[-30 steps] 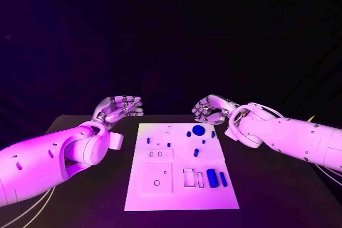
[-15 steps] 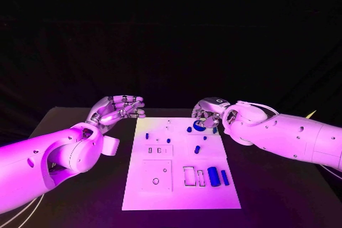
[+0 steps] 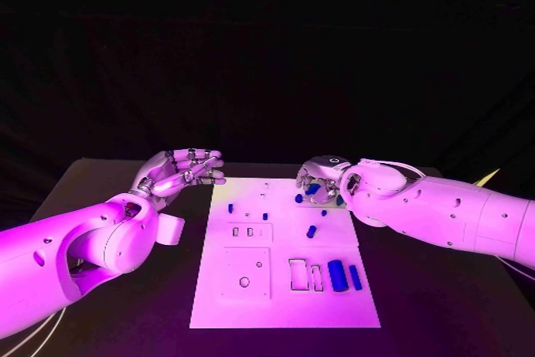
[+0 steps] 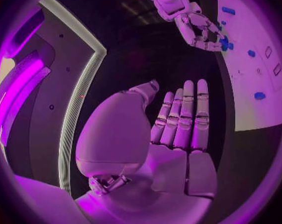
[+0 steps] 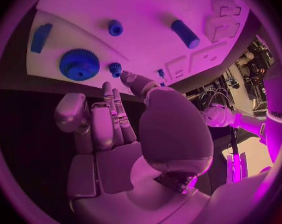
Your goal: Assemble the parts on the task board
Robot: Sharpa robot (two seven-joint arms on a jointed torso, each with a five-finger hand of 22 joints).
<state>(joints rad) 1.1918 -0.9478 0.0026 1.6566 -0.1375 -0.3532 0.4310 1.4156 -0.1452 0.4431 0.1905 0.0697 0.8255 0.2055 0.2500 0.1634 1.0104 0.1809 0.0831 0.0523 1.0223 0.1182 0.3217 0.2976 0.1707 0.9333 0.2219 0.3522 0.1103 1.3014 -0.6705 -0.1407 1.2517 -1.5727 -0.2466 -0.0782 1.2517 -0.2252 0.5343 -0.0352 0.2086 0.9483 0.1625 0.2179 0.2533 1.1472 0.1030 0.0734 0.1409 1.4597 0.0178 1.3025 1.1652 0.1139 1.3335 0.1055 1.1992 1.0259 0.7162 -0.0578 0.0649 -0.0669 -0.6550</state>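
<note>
Near the top middle, the right hand [image 3: 323, 181] hangs over the blue gear [image 5: 79, 64], two fingers [image 5: 113, 115] curled and holding nothing, likely ready to grab it.

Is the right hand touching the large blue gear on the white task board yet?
Apart. In the right wrist view, the right hand has fingers extended toward the task board, and dark table shows between the fingertips and the large blue gear.
</note>
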